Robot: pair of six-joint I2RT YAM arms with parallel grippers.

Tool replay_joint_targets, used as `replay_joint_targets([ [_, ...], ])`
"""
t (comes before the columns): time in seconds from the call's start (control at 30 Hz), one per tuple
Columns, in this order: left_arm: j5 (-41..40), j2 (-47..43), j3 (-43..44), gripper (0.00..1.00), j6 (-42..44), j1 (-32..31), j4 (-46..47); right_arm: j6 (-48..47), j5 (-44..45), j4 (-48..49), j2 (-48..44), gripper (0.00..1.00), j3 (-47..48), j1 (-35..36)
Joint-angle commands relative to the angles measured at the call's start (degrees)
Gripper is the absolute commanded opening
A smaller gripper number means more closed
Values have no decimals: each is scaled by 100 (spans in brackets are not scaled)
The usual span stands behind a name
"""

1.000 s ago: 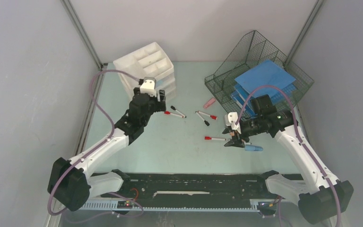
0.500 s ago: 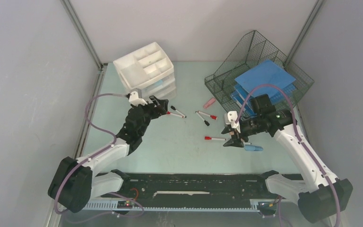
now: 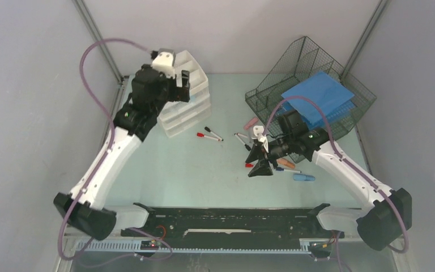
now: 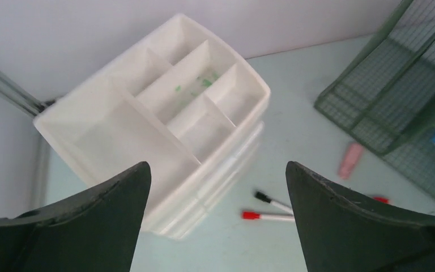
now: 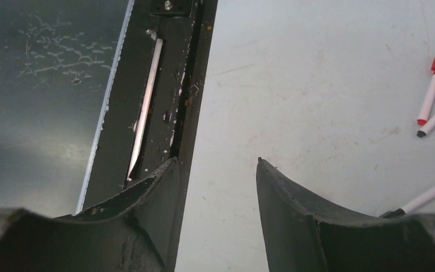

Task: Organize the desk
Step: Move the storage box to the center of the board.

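Observation:
The desk [image 3: 204, 175] is a pale mint-green tabletop with several markers on it. My left gripper [image 3: 184, 88] hangs open and empty above the white drawer unit [image 3: 190, 107]; the left wrist view looks down between the wide jaws [image 4: 217, 165] at the unit's top compartments [image 4: 164, 119]. A red-capped marker [image 4: 266, 215] and a black-capped one [image 4: 269, 199] lie beside it. My right gripper [image 3: 255, 163] is well above mid-desk, open with nothing between its fingers [image 5: 217, 161], over a red-capped marker [image 3: 250, 165]. More markers [image 5: 433, 90] lie nearby.
A dark wire-mesh tray [image 3: 311, 73] with blue folders [image 3: 317, 93] stands tilted at the back right. A pink eraser [image 3: 251, 123] lies before it. An orange object [image 3: 286, 163] and a blue one [image 3: 304, 177] rest by the right arm. The black rail [image 5: 170, 85] runs along the near edge.
My left arm has lifted away from the markers and swung back above the drawer unit, its jaws widening. My right gripper has slid left, from beside the blue object to the red-capped marker.

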Motion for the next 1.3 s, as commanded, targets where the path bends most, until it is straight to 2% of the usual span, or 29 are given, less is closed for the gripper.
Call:
replay_joint_targets([
  [0.0,80,1122,1333,94,1719,50,-2300,922,-168,815,85,61,14,21],
  [0.03,105,1337,1594,89,1938,56,-2493,1052,-226,917,124,61,11,7],
  [0.2,204,2126,2381,81,2648,57,-2937,1474,-361,1387,254,61,11,-38],
  [0.47,-31,3045,3206,70,3014,61,-3334,1433,-449,1243,402,60,16,-131],
  [0.67,-333,3145,3198,59,2875,63,-3339,1384,-509,1170,491,60,9,-196],
  [0.9,-528,2947,2798,53,2762,147,-3260,1346,-522,1148,578,60,13,-188],
  [1.07,-214,2905,2525,47,2654,335,-3255,1310,-520,1133,603,60,13,-188],
  [1.2,-96,2953,2471,28,2613,402,-3260,1314,-482,1159,656,60,15,-159],
  [1.27,-85,2965,2505,11,2574,415,-3254,1375,-416,1227,681,60,14,-121],
])
